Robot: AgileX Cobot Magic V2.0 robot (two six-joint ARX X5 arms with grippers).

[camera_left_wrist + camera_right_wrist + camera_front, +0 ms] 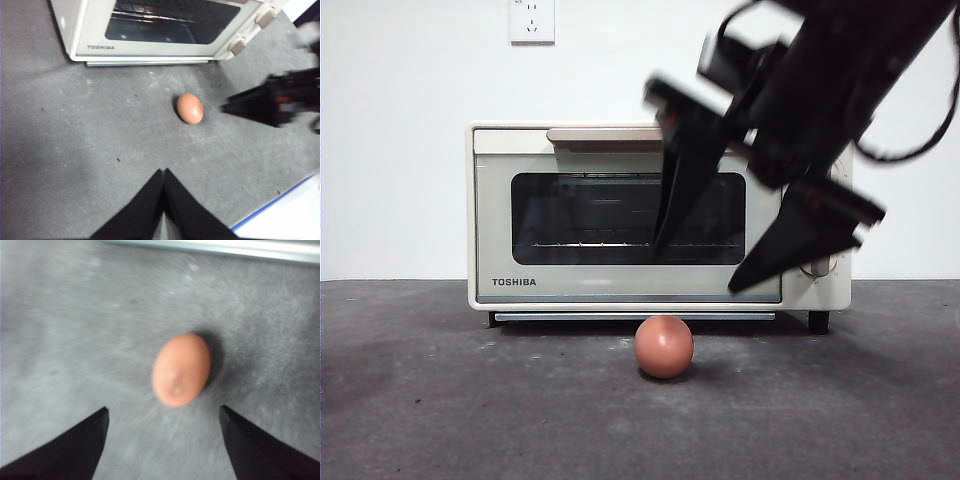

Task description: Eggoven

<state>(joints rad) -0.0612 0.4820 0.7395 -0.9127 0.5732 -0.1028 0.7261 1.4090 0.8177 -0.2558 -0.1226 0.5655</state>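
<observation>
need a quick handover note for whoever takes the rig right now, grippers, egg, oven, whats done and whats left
Right gripper: open, above the egg, jaws spread either side of it, not touching it.
Left gripper: shut, holding nothing, back from the egg.
Egg: lying on the grey table, just in front of the oven, apart from it.
Oven: door shut, handle untouched.
Done: right gripper lined up over the egg.
Left: grasp the egg, open the door, put the egg inside.
</observation>
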